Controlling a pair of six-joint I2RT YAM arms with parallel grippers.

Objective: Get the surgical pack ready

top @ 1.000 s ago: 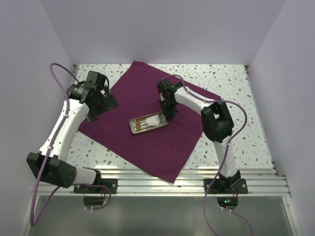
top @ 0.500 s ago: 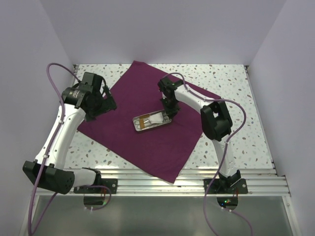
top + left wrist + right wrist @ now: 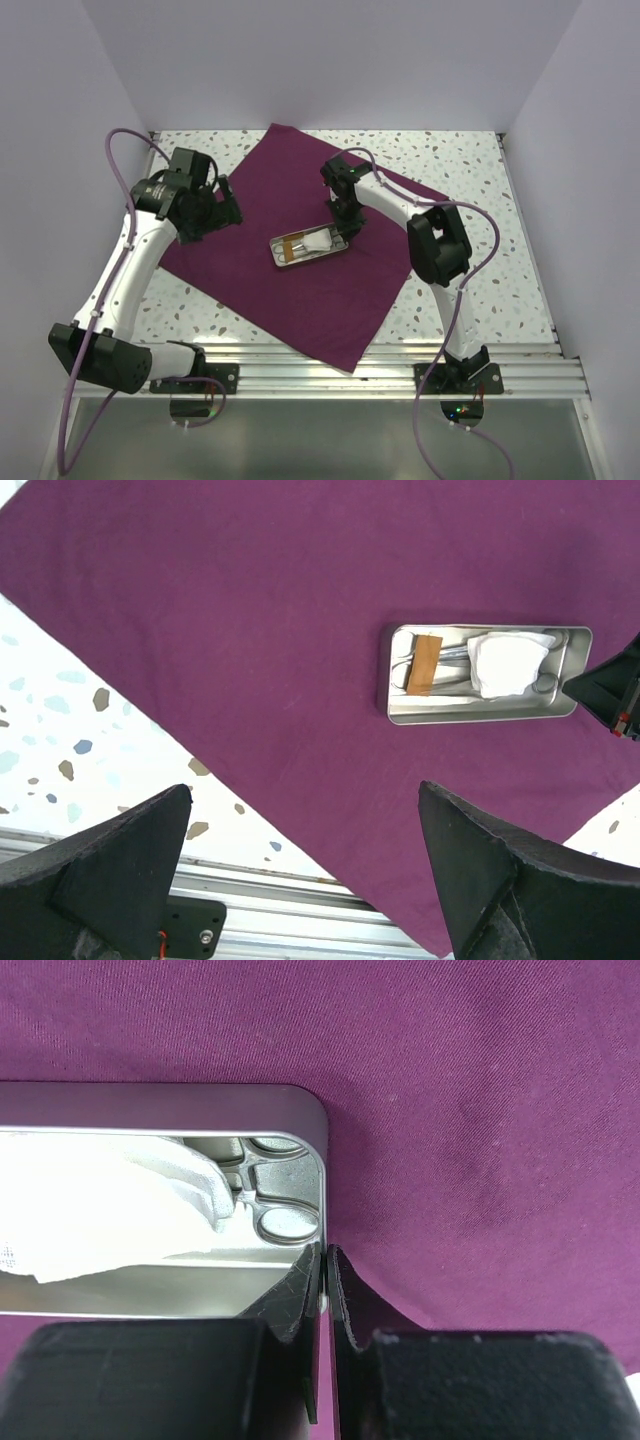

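Observation:
The surgical pack is a plum-purple cloth [image 3: 300,280] spread flat as a large square on the table, also in the left wrist view [image 3: 220,630] and right wrist view [image 3: 480,1110]. A small silver metal tray [image 3: 309,249] with scissors, white gauze and a tan strip sits near its middle. My right gripper [image 3: 345,226] is shut on the tray's right wall [image 3: 324,1260], one finger inside and one outside. My left gripper [image 3: 222,205] is open and empty above the cloth's left corner, with the tray [image 3: 482,674] ahead of it.
The speckled tabletop [image 3: 470,170] surrounds the cloth. A metal rail [image 3: 330,372] runs along the near edge. White walls stand on the left, back and right.
My right gripper has slid the tray a little to the right and back on the cloth. My left gripper has turned slightly over the cloth's left corner.

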